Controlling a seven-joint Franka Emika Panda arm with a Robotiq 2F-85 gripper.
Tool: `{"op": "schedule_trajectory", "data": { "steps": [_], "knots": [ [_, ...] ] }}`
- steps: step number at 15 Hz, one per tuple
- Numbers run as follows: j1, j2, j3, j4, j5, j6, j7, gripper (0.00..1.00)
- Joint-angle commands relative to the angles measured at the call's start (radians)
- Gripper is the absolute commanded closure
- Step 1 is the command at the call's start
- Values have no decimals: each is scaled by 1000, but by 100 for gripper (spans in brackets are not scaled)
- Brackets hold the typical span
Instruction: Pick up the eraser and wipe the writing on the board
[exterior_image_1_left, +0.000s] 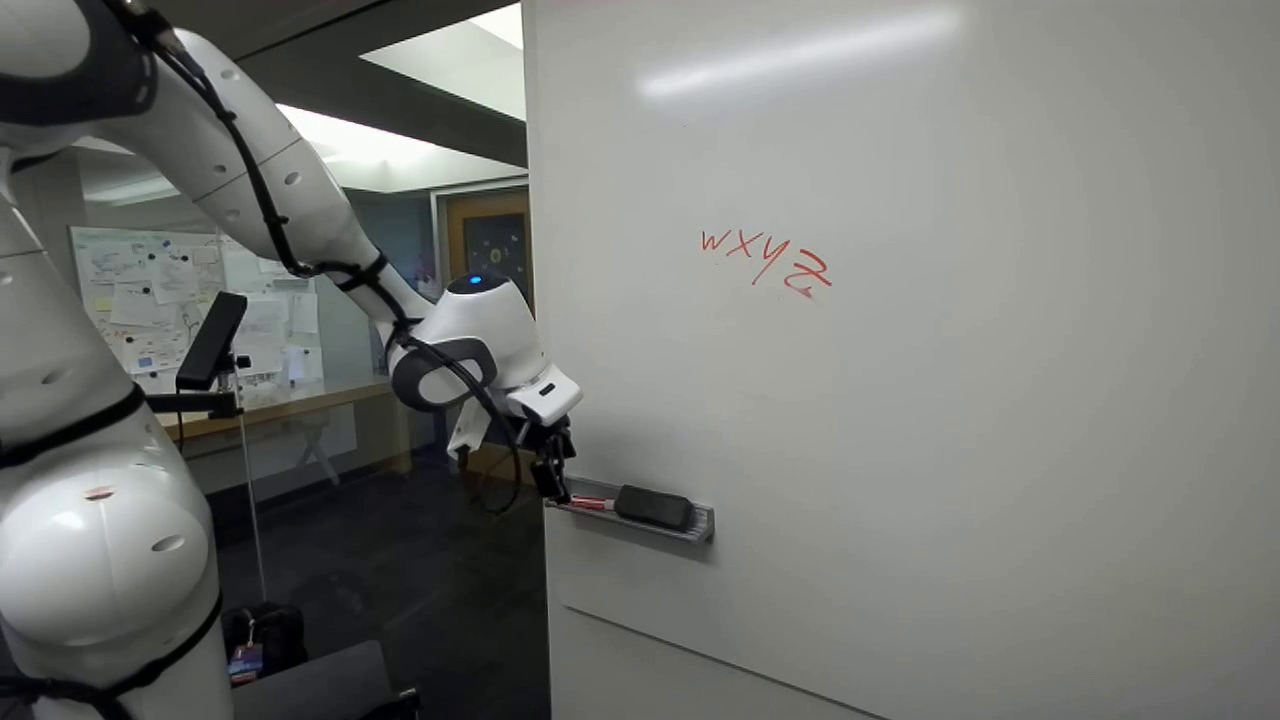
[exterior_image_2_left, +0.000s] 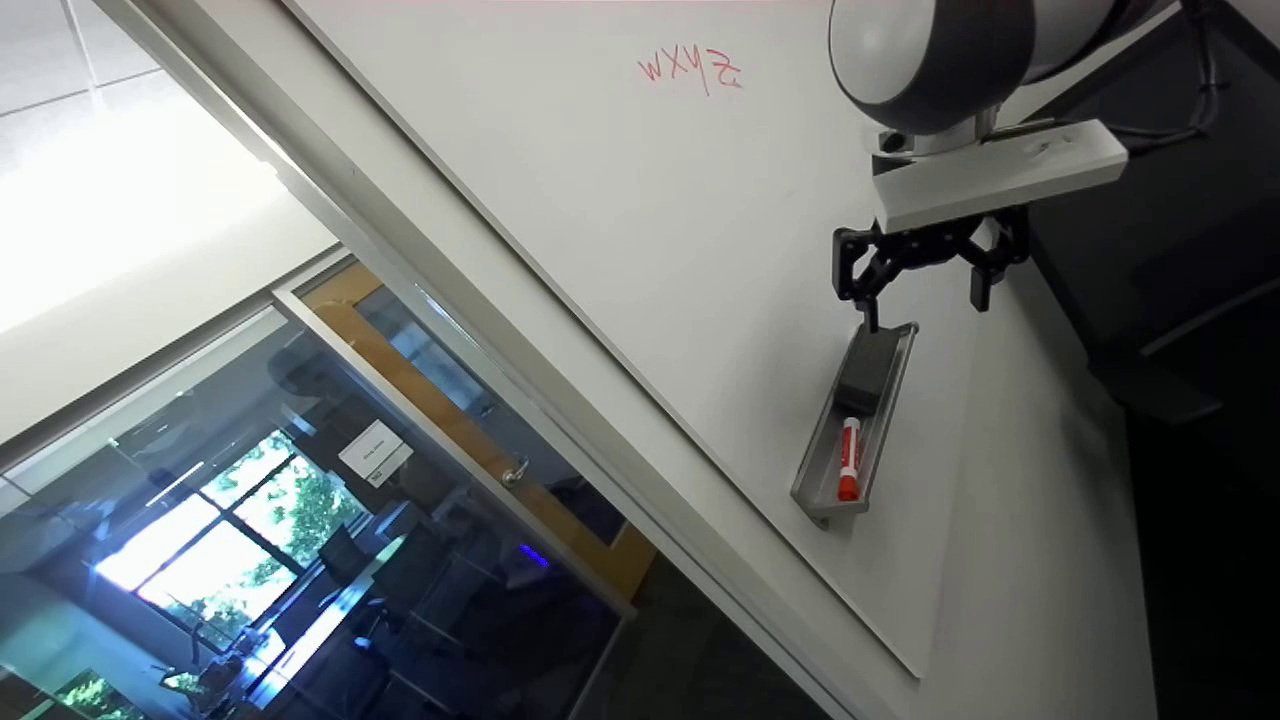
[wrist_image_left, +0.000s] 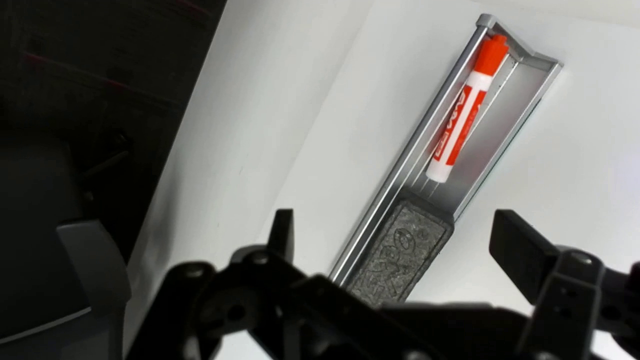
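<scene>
The dark eraser lies on the grey ledge of the white board. It also shows in an exterior view and in the wrist view, where the gripper's body hides its near end. The red writing "wxyz" is on the board above the ledge, also seen in an exterior view as writing. My gripper is open and empty, just above the ledge, with one finger near the eraser's end. In the wrist view the fingers of the gripper stand wide apart, one each side of the eraser.
A red and white marker lies on the ledge beyond the eraser, apart from it. The board's side edge is close to the arm. A dark chair and a stand are behind the arm.
</scene>
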Motion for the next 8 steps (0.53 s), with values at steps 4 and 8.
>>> {"op": "schedule_trajectory", "data": {
  "steps": [4, 8],
  "knots": [
    [144, 113, -198, 94, 416, 6, -136, 0],
    [211, 138, -286, 162, 758, -2, -392, 0]
  ]
}}
